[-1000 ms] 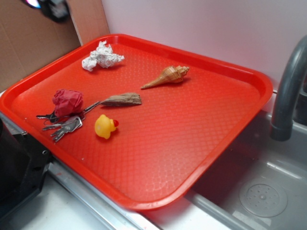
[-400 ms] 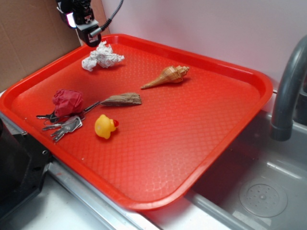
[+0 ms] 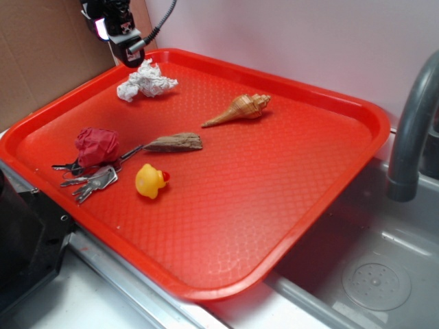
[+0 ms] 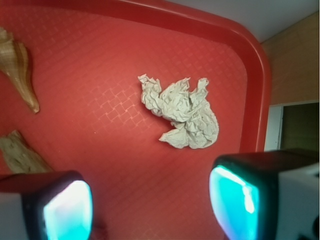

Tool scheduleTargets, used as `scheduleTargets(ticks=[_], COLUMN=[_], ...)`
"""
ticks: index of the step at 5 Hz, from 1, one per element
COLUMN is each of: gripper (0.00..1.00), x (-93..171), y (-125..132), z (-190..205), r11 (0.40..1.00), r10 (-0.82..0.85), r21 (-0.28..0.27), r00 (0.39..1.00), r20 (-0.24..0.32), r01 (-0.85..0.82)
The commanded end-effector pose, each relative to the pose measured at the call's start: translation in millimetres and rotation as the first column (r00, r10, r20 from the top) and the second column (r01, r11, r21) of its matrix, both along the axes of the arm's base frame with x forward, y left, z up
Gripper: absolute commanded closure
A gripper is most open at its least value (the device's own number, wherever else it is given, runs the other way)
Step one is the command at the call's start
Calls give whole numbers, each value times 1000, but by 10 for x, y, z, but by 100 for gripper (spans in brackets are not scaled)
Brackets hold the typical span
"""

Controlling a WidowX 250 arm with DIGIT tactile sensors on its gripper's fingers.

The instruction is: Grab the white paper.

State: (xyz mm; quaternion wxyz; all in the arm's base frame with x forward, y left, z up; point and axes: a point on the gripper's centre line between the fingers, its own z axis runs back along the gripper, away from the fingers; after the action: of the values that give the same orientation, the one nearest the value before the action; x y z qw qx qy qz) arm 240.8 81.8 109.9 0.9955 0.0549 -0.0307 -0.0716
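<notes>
On the tray's far left corner: the white paper [image 3: 146, 81] lies crumpled and alone on the red surface, close to the raised rim.
Wrist view of the paper: the white paper [image 4: 182, 112] sits just ahead of the fingers, nearer the right one, untouched by either.
End effector: the end effector [image 3: 134, 51] hangs above the paper's back edge at the top left of the exterior view — released, holding nothing.
Fingers: in the wrist view the end effector [image 4: 150, 202] shows two dark fingers [image 4: 239, 192] with glowing teal pads, set wide apart with bare tray between them.
Tray: the red tray [image 3: 288, 205] has a fine diamond texture and rests with one end over a grey sink [image 3: 374, 271].
Faucet: a grey faucet [image 3: 410, 130] curves up at the right edge.
Shell: a tan spiral shell [image 3: 240, 110] lies near the tray's middle back, well apart from the paper.
Wood piece: a brown pointed wood piece [image 3: 175, 142] lies between the shell and the duck.
Duck: a yellow duck [image 3: 150, 181] sits toward the front left.
Red wad: a dark red wad [image 3: 97, 147] rests at the left, touching the keys [image 3: 90, 181] — a bunch spread just in front of it.
Background: cardboard [image 3: 41, 58] stands behind the tray's left side.
</notes>
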Motion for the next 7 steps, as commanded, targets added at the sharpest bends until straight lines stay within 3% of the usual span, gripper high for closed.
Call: scheduleTargets(ticks=[1,3,4,5,6,7], gripper=[0,0,0,11,100,100], x=[284,477,496,516,512,498], y=[292,467,459,439,454,438], z=[-304,-732,-779,-885,-949,-991], r11=[993,990,989,991,991,992], r10=[-108,-140,-150,-135,-131,-123], r21=[52,-19,-22,-7,10,18], r00=[991,990,989,990,990,991], r20=[85,-6,-18,-38,-53,-59], r01=[104,140,149,135,131,124])
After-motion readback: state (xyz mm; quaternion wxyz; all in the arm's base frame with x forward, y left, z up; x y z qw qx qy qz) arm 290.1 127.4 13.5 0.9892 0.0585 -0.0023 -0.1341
